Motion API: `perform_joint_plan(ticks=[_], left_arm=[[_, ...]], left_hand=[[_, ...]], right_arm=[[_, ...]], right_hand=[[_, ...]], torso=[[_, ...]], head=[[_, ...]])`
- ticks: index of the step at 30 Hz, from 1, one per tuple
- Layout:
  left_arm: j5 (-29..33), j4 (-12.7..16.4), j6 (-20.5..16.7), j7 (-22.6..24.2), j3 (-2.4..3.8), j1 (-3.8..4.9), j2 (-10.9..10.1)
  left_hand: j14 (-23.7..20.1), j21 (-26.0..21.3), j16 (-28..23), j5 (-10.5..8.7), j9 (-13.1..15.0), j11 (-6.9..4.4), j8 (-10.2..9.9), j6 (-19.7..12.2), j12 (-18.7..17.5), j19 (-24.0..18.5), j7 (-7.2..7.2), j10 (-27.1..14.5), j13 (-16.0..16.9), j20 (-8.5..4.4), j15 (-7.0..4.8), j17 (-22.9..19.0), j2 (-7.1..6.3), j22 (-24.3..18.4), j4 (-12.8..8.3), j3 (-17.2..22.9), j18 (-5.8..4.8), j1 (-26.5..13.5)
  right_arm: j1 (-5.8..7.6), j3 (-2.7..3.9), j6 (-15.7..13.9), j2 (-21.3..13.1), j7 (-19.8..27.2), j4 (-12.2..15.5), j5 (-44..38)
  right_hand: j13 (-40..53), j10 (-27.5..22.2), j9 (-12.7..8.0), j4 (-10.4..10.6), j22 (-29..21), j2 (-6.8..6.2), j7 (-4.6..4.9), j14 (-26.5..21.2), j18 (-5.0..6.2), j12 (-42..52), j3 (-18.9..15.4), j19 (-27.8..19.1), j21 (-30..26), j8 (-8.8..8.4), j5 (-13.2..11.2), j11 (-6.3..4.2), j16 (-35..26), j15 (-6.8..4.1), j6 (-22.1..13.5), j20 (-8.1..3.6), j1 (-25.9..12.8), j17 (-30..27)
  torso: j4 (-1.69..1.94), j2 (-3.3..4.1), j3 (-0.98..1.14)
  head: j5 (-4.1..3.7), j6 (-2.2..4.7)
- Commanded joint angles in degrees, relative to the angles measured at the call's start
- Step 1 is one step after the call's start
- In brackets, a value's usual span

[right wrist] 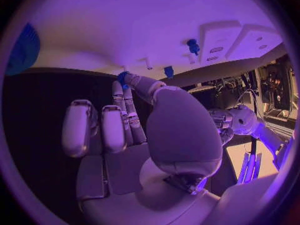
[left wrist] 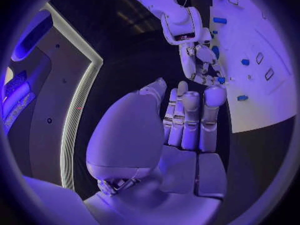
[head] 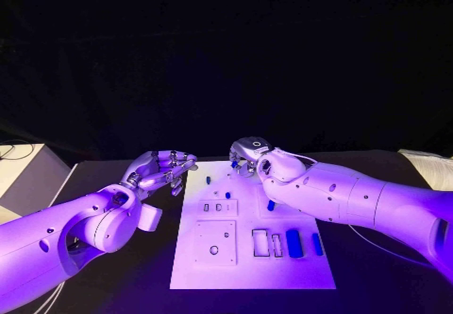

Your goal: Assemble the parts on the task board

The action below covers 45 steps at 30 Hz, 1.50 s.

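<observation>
Task board (head: 247,275) is laid flat mid-table, white, with blue parts (head: 294,243) scattered on it | black table (head: 123,288) is seen under it, dark backdrop behind | left hand (head: 160,171) is held just off the board's far left corner, fingers curled, nothing seen in them | right hand (head: 247,156) is poised over the far edge, a small blue part (right wrist: 122,78) pinched at its fingertips

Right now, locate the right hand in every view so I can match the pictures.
Head view: right hand at the board's far edge, fingers curled down.
Left wrist view: it hangs beyond the left hand, by the board, pinching a blue part.
Right wrist view: it takes up the middle; blue part at its fingers.
Shared landmark: the white board.
</observation>
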Motion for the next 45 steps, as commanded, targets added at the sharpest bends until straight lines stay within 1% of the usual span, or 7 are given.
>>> perform_joint_plan(ticks=[1, 10, 16, 21, 33, 38, 45], left_arm=[[0.7, 0.2, 0.7, 0.0, 0.05, 0.07, 0.1], [0.7, 0.2, 0.7, 0.0, 0.06, 0.08, 0.1], [0.7, 0.2, 0.7, 0.0, 0.06, 0.09, 0.1], [0.7, 0.2, 0.7, 0.0, 0.06, 0.09, 0.2], [0.7, 0.0, 0.7, 0.0, 0.07, 0.09, 0.2], [0.7, -0.1, 0.7, 0.0, 0.07, 0.09, 0.2], [0.7, -0.2, 0.7, 0.0, 0.07, 0.09, 0.2]], left_hand=[[-0.3, 0.2, -0.3, 0.16, 0.1, -0.01, -0.3, -0.4, -0.2, -0.2, -0.15, -0.3, 0.1, 0.28, 0.06, -0.1, -0.11, 0.0, -0.1, 0.4, -0.55, -0.7], [-0.3, 0.2, -0.3, 0.16, 0.1, -0.01, -0.3, -0.4, -0.2, -0.2, -0.15, -0.3, 0.1, 0.28, 0.06, -0.1, -0.11, 0.0, -0.1, 0.4, -0.55, -0.7], [-0.3, 0.2, -0.3, 0.16, 0.1, -0.01, -0.3, -0.4, -0.2, -0.2, -0.15, -0.3, 0.1, 0.28, 0.06, -0.1, -0.11, 0.0, -0.1, 0.4, -0.55, -0.7], [-0.3, 0.3, -0.4, 0.16, 0.1, 0.02, -0.3, -0.4, -0.2, -0.3, -0.14, -0.4, 0.1, 0.32, 0.09, -0.2, -0.16, -0.1, -0.1, 0.4, -0.54, -0.9], [-0.4, 0.3, -0.4, 0.16, 0.1, 0.03, -0.3, -0.4, -0.2, -0.4, -0.13, -0.5, 0.1, 0.34, 0.11, -0.2, -0.18, 0.0, -0.1, 0.4, -0.54, -0.9], [-0.4, 0.3, -0.5, 0.16, 0.1, 0.03, -0.3, -0.4, -0.2, -0.4, -0.14, -0.5, 0.1, 0.35, 0.12, -0.2, -0.17, -0.1, -0.1, 0.4, -0.53, -0.9], [-0.4, 0.3, -0.5, 0.16, 0.1, 0.05, -0.3, -0.4, -0.2, -0.5, -0.13, -0.6, 0.1, 0.37, 0.13, -0.2, -0.18, -0.1, -0.1, 0.4, -0.52, -1.0]], right_arm=[[0.06, 0.03, -1.2, 0.1, -0.6, 0.0, -1.4], [0.14, 0.05, -0.8, 0.4, -0.5, -0.5, -1.4], [0.14, 0.05, -0.4, 0.7, -0.3, -0.8, -1.3], [0.14, 0.05, 0.0, 0.8, 0.0, -1.2, -1.1], [0.15, 0.04, 1.3, 0.0, 0.4, 0.3, -0.6], [0.15, 0.04, 1.1, -0.1, 0.3, 0.5, -0.6], [0.15, 0.04, 0.5, 0.0, 0.1, 0.4, -0.6]], right_hand=[[0.1, 0.9, 0.1, 0.0, 0.1, 0.43, -0.05, 1.8, -0.92, 0.2, 0.3, 0.3, 0.2, 0.32, 0.3, -0.49, 0.3, -0.46, 0.4, -0.15, 0.0, 0.1], [0.1, 0.9, 0.1, 0.0, 0.1, 0.30, -0.04, 1.9, -0.93, 0.1, 0.3, 0.3, 0.2, 0.31, 0.4, -0.48, 0.3, -0.46, 0.3, -0.17, -0.1, 0.1], [0.1, 0.9, 0.2, 0.0, 0.1, 0.22, -0.03, 1.8, -0.94, 0.1, 0.3, 0.3, 0.3, 0.29, 0.4, -0.46, 0.3, -0.46, 0.2, -0.17, -0.2, 0.1], [0.1, 0.8, 0.2, -0.1, 0.1, 0.08, 0.00, 1.8, -0.93, -0.1, 0.3, 0.3, 0.2, 0.25, 0.4, -0.42, 0.3, -0.44, 0.1, -0.17, -0.3, 0.0], [0.0, 0.7, 0.3, 0.0, 0.1, -0.06, 0.02, 1.8, -0.94, -0.2, 0.2, 0.3, 0.2, 0.22, 0.3, -0.38, 0.3, -0.41, 0.0, -0.16, -0.5, 0.0], [0.0, 0.6, 0.4, 0.0, -0.2, -0.19, 0.03, 1.7, -0.87, -0.2, 0.1, 0.1, 0.0, 0.20, 0.2, -0.36, 0.1, -0.38, -0.1, -0.14, -0.7, -0.4], [0.0, 0.5, 0.4, 0.0, -0.3, -0.28, 0.04, 1.7, -0.86, -0.3, 0.1, 0.1, -0.1, 0.15, 0.2, -0.34, 0.1, -0.36, -0.2, -0.13, -0.8, -0.5]], torso=[[0.22, 0.27, -0.04], [0.27, 0.45, -0.03], [0.22, 0.46, 0.01], [0.24, 0.44, -0.04], [0.11, 0.40, -0.04], [0.20, 0.47, -0.03], [0.20, 0.49, 0.02]], head=[[-0.04, 0.06], [-0.02, 0.22], [0.07, 0.06], [0.10, -0.07], [0.19, -0.32], [0.13, -0.26], [0.18, -0.27]])
